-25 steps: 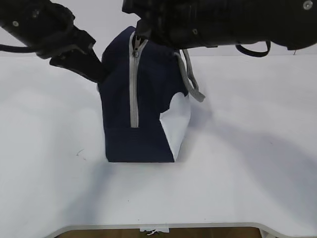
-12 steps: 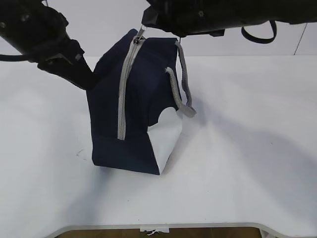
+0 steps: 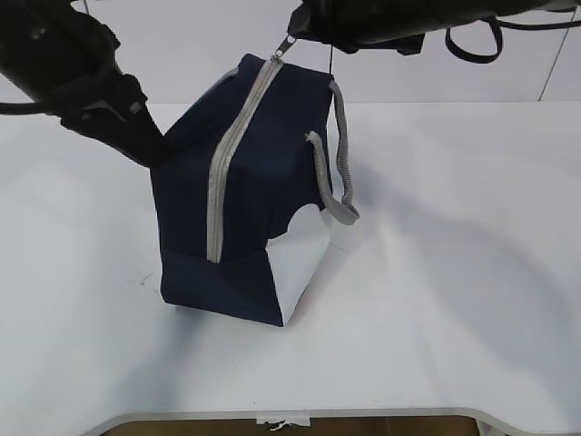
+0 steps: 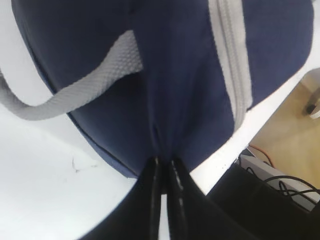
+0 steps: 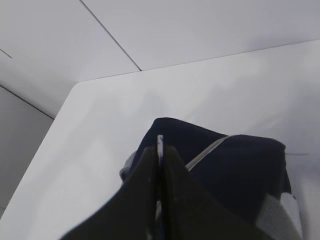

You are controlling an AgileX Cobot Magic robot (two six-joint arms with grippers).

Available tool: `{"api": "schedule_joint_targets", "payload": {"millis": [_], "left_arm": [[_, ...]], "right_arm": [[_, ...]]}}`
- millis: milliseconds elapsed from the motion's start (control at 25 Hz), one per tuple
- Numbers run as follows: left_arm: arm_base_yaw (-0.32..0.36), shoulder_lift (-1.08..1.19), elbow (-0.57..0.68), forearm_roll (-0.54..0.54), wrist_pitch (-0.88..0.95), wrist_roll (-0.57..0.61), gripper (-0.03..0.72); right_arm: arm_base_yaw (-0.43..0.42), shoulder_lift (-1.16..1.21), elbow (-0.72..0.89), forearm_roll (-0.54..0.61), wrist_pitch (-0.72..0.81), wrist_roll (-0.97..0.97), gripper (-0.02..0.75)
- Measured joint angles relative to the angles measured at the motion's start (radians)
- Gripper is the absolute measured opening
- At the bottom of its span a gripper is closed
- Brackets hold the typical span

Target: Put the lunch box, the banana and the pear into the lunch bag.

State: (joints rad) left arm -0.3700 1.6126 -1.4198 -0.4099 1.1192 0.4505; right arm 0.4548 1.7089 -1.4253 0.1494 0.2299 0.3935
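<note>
So the lunch bag (image 3: 245,191) is sitting on the white worktop (image 3: 436,300), a bit left of center in the exterior view, and it's tilted, leaning with its top end pulled up toward the right. Navy fabric, and the grey zipper (image 3: 231,150) runs from the top edge down the face toward the camera; it looks closed the whole way as far as I can see. A grey strap handle (image 3: 338,163) loops down the right side, and the white corner panel (image 3: 304,259) is at the bottom right. No sign of the lunch box, banana or pear in any view.

The right gripper (image 3: 304,27) comes in from the upper right and has its fingers squeezed together on the metal zipper pull (image 3: 286,44) at the bag's top corner. In the right wrist view the gripper (image 5: 159,155) has just a thin pale sliver of the pull (image 5: 160,142) poking out between the two dark fingers.

The left gripper (image 3: 150,145) is on the left side of the bag. The left wrist view shows it (image 4: 164,167) pinching a fold of the navy fabric, fingers nearly touching, with the other strap handle (image 4: 75,92) curving off to the left.
</note>
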Motion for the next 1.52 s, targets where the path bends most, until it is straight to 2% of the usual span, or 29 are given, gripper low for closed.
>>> {"api": "schedule_joint_targets", "payload": {"millis": [800, 1160, 1520], "left_arm": [[0.0, 0.0, 0.002, 0.012, 0.025, 0.0, -0.007], [0.0, 0.0, 0.002, 0.0, 0.023, 0.0, -0.007], [0.0, 0.0, 0.004, -0.029, 0.01, 0.0, -0.006]], "right_arm": [[-0.057, 0.322, -0.377, -0.048, 0.177, 0.001, 0.001], [-0.06, 0.338, -0.399, -0.046, 0.231, 0.001, 0.001], [-0.06, 0.338, -0.399, 0.017, 0.275, -0.007, 0.001]]}}
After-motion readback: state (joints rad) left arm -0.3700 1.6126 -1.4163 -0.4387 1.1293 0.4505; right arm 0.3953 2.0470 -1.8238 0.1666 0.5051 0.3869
